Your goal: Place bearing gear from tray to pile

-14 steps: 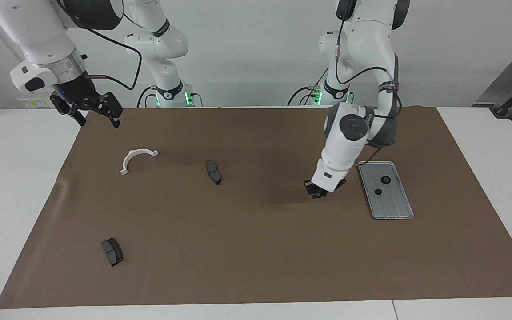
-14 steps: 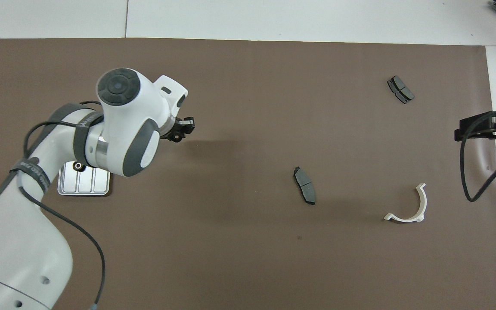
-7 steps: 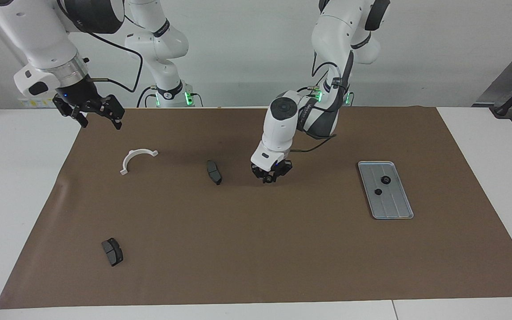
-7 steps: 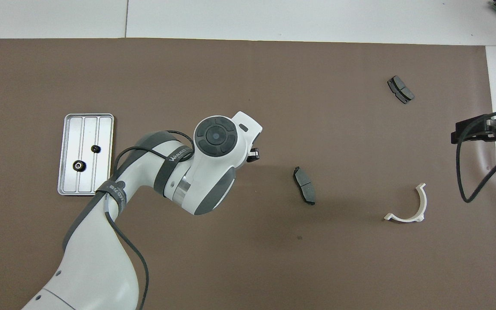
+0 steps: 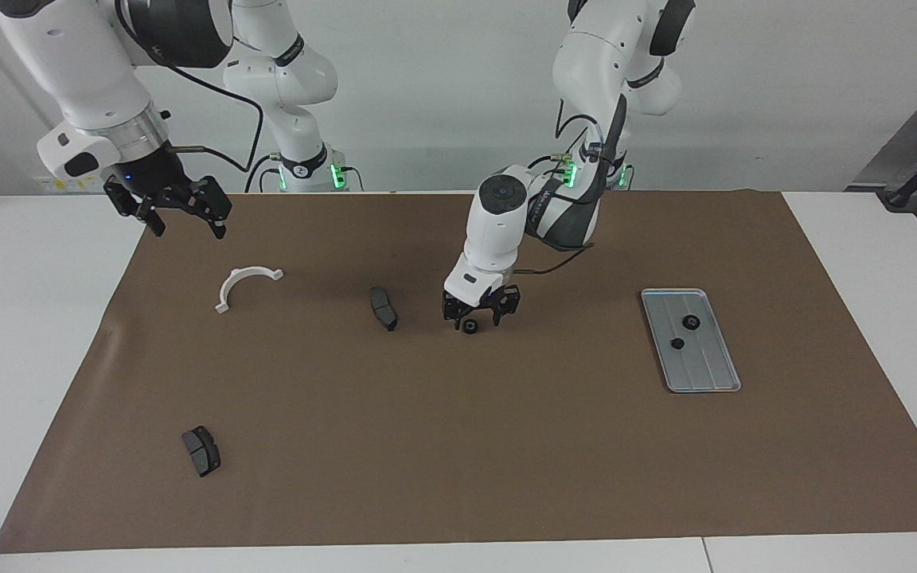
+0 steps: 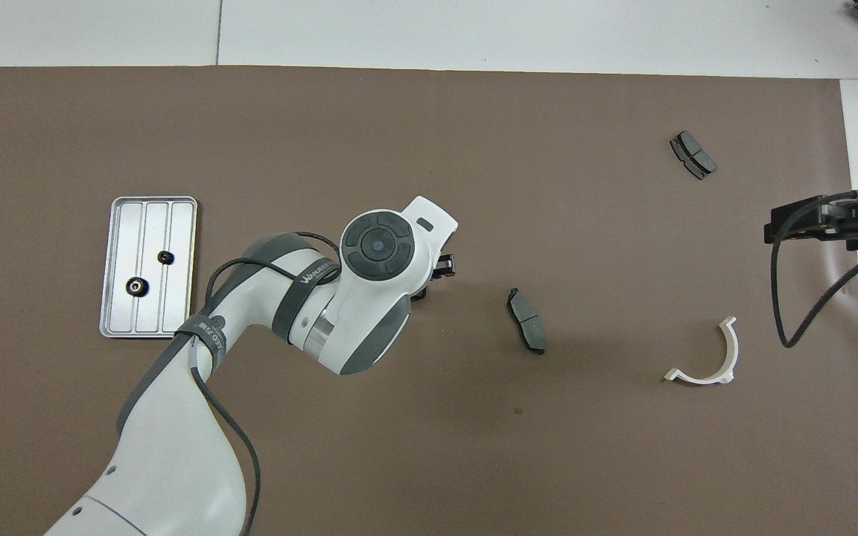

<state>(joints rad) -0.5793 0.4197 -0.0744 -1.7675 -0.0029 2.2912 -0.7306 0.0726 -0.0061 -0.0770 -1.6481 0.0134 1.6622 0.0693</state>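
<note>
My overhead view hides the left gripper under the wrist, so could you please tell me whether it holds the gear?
Observer: No. In the facing view the left gripper is open, and the gear sits just below its fingertips.
Operator: Thank you. Is the gear down on the mat?
Observer: It appears to rest on the mat, beside the brake pad at mid-table but not touching it.
</note>
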